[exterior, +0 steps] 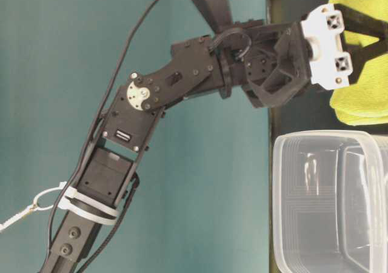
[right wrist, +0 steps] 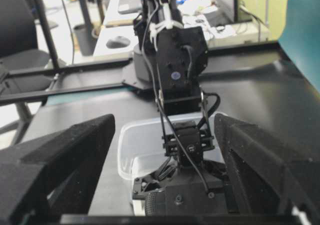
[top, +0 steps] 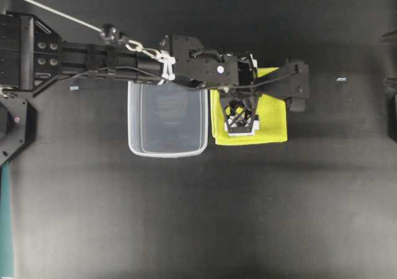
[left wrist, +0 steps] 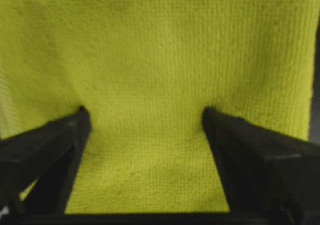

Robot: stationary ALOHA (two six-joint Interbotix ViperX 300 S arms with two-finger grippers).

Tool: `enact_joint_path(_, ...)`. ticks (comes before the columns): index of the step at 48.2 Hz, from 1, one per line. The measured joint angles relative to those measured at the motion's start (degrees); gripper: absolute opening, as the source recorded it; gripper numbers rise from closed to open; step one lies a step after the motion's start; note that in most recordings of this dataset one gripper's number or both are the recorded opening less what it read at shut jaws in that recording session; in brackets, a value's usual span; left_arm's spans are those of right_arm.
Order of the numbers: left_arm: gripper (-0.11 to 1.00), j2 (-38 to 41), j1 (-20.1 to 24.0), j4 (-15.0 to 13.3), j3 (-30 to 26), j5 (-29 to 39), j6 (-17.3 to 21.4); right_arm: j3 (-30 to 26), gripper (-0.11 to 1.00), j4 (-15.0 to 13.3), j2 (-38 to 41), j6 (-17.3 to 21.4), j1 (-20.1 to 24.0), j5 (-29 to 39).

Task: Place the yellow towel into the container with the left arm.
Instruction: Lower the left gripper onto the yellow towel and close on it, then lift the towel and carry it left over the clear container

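Black tabletop point(top: 186, 229), teal backdrop at table level: left arm point(top: 93, 59) stretched out over the container point(top: 167, 119).

We note the clear container standing empty; just right of it, the yellow towel point(top: 273, 121) lies flat on the table. Left gripper point(left wrist: 145, 117) spread wide, both fingers point(left wrist: 60, 140) pressed onto the cloth, nothing pinched. Right gripper point(right wrist: 165, 150), well right of the container, gapes wide, holding nothing.
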Motion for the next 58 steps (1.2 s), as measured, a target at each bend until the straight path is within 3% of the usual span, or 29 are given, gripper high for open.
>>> enact_joint_path(7, 0.77, 0.3, -0.3, 0.0, -0.4, -0.1, 0.3, 0.1, 0.77, 0.0, -0.1, -0.1, 0.0, 0.1)
enact_joint_path(17, 0.22, 0.3, -1.5, 0.0, -0.9, 0.2, 0.9, 0.1, 0.77, -0.1, -0.4, -0.1, 0.0, 0.0)
enact_joint_path(21, 0.07, -0.4, -1.8, 0.0, -1.4, 0.4, 1.1, 0.1, 0.77, -0.1, -0.5, -0.1, 0.0, 0.0)
enact_joint_path(30, 0.07, -4.9, -1.3, 0.0, -3.7, 4.0, 1.2, 0.1, 0.77, -0.1, -1.0, -0.1, 0.0, 0.0)
enact_joint_path(41, 0.07, -17.7, -1.4, 0.0, -3.8, 13.4, 1.1, 0.1, 0.77, 0.0, -1.2, -0.1, -0.1, 0.0)
enact_joint_path(51, 0.07, -28.2, -1.1, -0.1, 5.2, 21.2, 0.8, 0.1, 0.77, 0.0, -1.2, -0.1, 0.0, -0.1)
enact_joint_path(58, 0.07, -34.5, -0.6, 0.0, 14.2, 21.7, 0.3, 0.0, 0.77, 0.0, -1.2, -0.1, 0.0, -0.4)
